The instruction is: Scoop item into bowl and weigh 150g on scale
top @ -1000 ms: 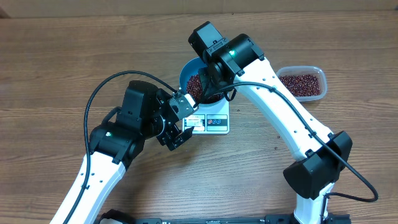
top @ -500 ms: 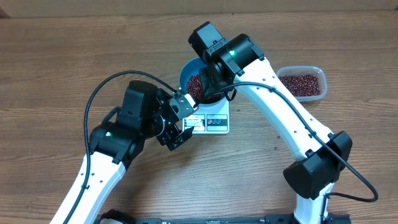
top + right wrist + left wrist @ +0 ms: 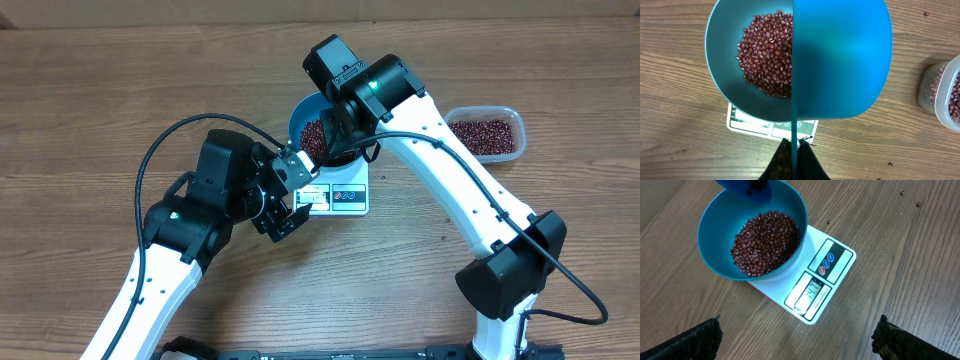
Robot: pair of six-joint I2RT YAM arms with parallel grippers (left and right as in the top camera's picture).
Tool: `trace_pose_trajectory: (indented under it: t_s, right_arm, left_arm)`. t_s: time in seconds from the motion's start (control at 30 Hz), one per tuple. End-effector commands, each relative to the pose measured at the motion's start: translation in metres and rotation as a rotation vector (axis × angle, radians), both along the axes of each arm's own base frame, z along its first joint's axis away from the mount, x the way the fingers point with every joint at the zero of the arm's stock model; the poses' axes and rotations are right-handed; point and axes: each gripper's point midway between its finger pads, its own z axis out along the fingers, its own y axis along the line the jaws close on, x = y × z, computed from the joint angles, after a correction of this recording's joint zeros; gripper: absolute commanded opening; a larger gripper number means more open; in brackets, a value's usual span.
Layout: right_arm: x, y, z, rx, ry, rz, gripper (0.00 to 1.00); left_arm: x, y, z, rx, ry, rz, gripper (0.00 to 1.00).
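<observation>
So the wooden desk (image 3: 100, 100) is taking up the whole view, and the two white arms are reaching in from the near edge. The right arm (image 3: 460, 190) is stretching up and over the middle, while the left arm (image 3: 180, 225) is angling in from the lower left and stopping just beside the scale. The left fingers (image 3: 690, 340) are standing spread wide with nothing between them, hanging over bare desk just short of the scale's display edge. Off to the right, well apart from the rest, a clear plastic tub (image 3: 519, 130) is lying on the desk with more beans inside it. The white scale (image 3: 825, 275) is sitting flat on the desk, its display and three round buttons sticking out from under the bowl; the digits are coming out too small to read. The blue bowl (image 3: 720, 255) is resting upright on the scale, covering the far part of it. The right fingers (image 3: 810, 165) are pinching tight on the thin handle of the blue scoop (image 3: 840, 60), which is hovering over the bowl and blocking about half of it in the right wrist view, so I can't tell whether anything is in it. The red-brown beans (image 3: 767, 240) are sitting in a loose heap inside the bowl, covering the bottom and banking up one side. A few loose beans (image 3: 918, 203) are lying on the desk past the scale.
</observation>
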Motion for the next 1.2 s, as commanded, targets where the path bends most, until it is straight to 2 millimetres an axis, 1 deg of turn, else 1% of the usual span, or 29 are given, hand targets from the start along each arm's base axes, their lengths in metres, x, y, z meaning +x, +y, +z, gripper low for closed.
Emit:
trace_pose_trajectory:
  t_s: [0.0, 0.47, 0.67, 0.77, 1.17]
  right_arm:
    - [0.0046, -0.0036, 0.022, 0.02, -0.06, -0.005, 0.04]
    - [0.0043, -0.0037, 0.0219, 0.02, -0.059, -0.004, 0.04]
    - [-0.001, -0.0047, 0.0203, 0.0, -0.043, 0.014, 0.04]
    - [0.0008, -0.0084, 0.0209, -0.019, -0.055, 0.005, 0.04]
    - [0.0006, -0.0083, 0.0208, -0.016, -0.052, 0.006, 0.04]
  left_arm:
    - [0.0044, -0.0015, 0.0103, -0.022, -0.011, 0.012, 0.99]
    - [0.0043, -0.0016, 0.0103, -0.023, -0.011, 0.011, 0.99]
    - [0.0044, -0.0015, 0.0104, -0.023, -0.011, 0.012, 1.0]
    - [0.0043, -0.0016, 0.0105, -0.023, -0.011, 0.011, 1.0]
    - [0.0043, -0.0016, 0.0103, -0.023, -0.011, 0.011, 1.0]
